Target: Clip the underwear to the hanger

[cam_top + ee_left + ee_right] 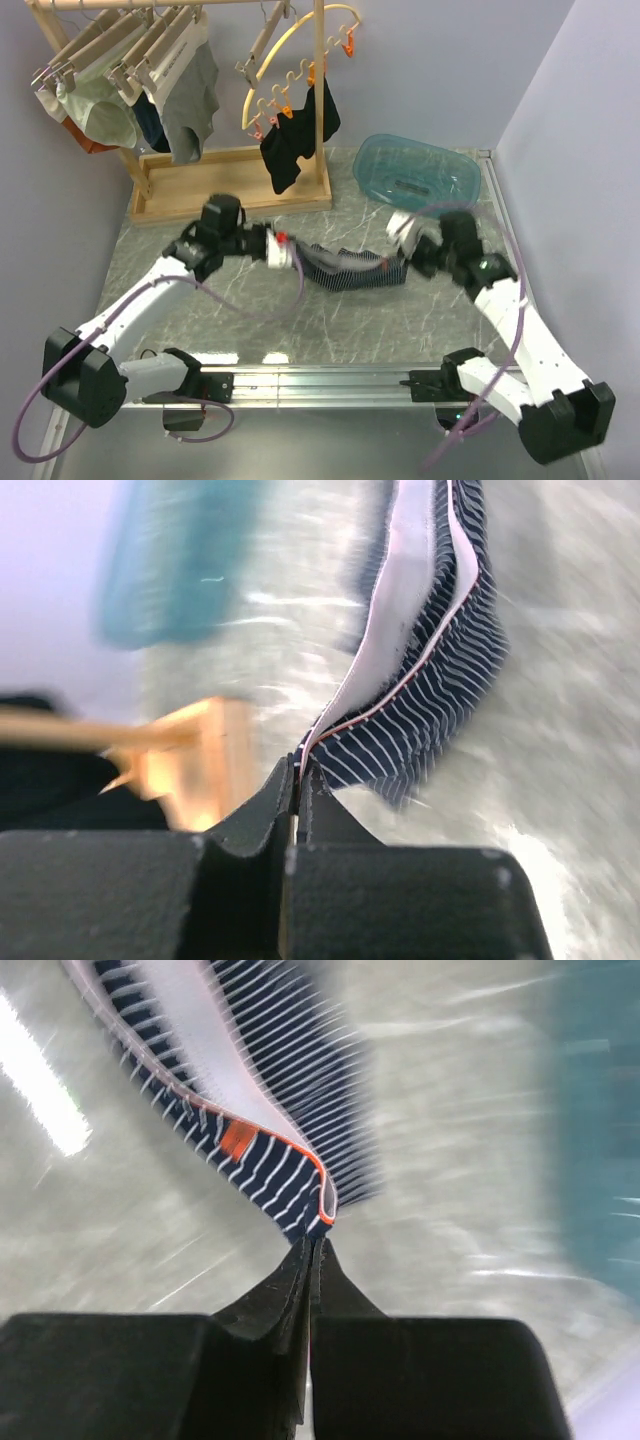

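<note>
The underwear (345, 268), navy with pale pinstripes and a grey waistband, is stretched in a sagging band between my two grippers over the marble table. My left gripper (291, 251) is shut on its left end; in the left wrist view the fingertips (298, 767) pinch the waistband edge of the underwear (430, 690). My right gripper (401, 262) is shut on the right end; in the right wrist view the jaws (312, 1244) clamp an orange-trimmed corner of the underwear (250, 1170). An empty pale wooden hanger (263, 45) with clips hangs tilted from the rack's top bar, well behind both grippers.
A wooden rack (235, 185) stands at the back left, with several hangers holding grey and other garments (190, 100). On it hangs a yellow arc with orange pegs (290, 70) carrying a black garment (295, 140). A teal basin (415, 170) sits at the back right. Walls close in left and right.
</note>
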